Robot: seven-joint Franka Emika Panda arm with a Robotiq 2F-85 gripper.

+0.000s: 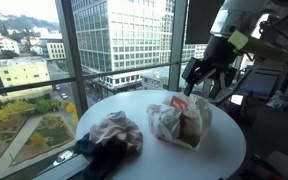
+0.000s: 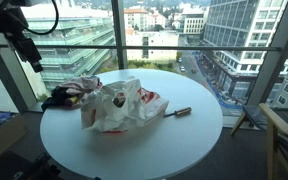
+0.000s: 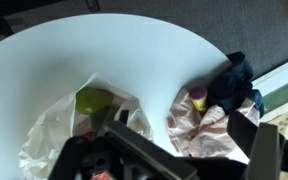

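Note:
My gripper (image 1: pixel 202 76) hangs open and empty above the far edge of the round white table (image 1: pixel 224 150), apart from everything on it. In an exterior view it is at the upper left (image 2: pixel 29 50). In the wrist view its dark fingers (image 3: pixel 184 152) frame the bottom of the picture. Nearest below it is a crumpled white plastic bag (image 1: pixel 180 120) (image 2: pixel 119 105) with a green item inside (image 3: pixel 94 100). Beside the bag lies a pile of pinkish and dark blue cloth (image 1: pixel 109 135) (image 2: pixel 69 95) (image 3: pixel 216 112), with a small yellow and purple object (image 3: pixel 198 97) at its edge.
A small dark stick-like object (image 2: pixel 177 112) lies on the table to the side of the bag. Floor-to-ceiling windows (image 2: pixel 164 30) stand close behind the table. A chair (image 2: pixel 284 135) stands at the room's edge.

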